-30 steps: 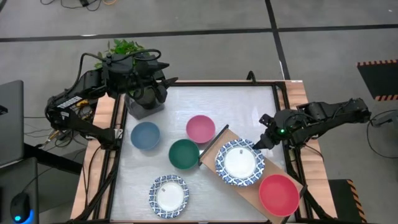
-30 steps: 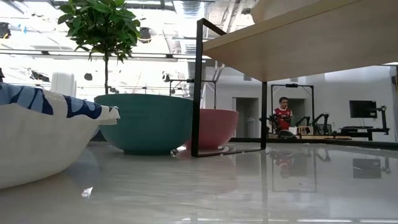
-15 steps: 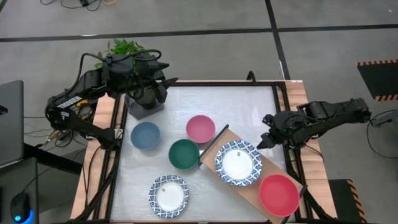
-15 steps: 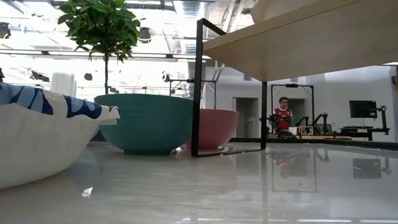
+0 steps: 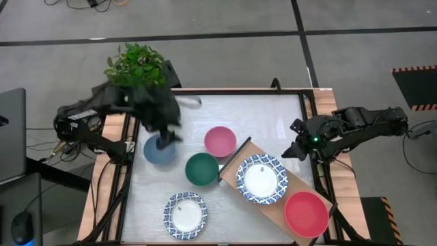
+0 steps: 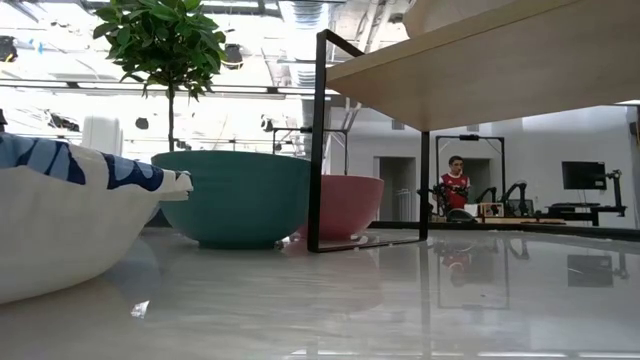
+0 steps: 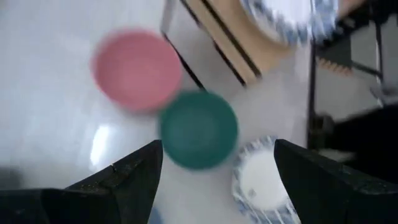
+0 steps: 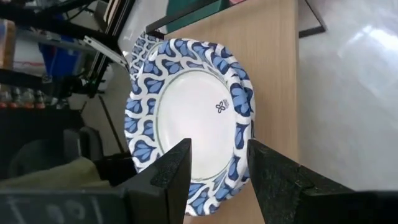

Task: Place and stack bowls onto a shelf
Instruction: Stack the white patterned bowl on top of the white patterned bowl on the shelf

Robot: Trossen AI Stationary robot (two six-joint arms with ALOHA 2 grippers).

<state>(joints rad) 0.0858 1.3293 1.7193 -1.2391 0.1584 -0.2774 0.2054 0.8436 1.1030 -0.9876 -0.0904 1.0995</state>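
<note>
High view: the long light-wood shelf (image 5: 273,205) carries a blue-rimmed white bowl (image 5: 262,179) and a red bowl (image 5: 305,212); beside it stand green (image 5: 202,169), pink (image 5: 220,141) and slate-blue (image 5: 156,152) bowls. Left jaws (image 7: 214,165) gape empty over these; right jaws (image 8: 217,165), apart and empty, hover at the shelf's blue-rimmed bowl

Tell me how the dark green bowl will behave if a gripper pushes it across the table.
The dark green bowl probably slides easily: the tabletop looks glossy. Its narrow foot and flared wall suggest a high push may tip it. It looks rigid.
</note>
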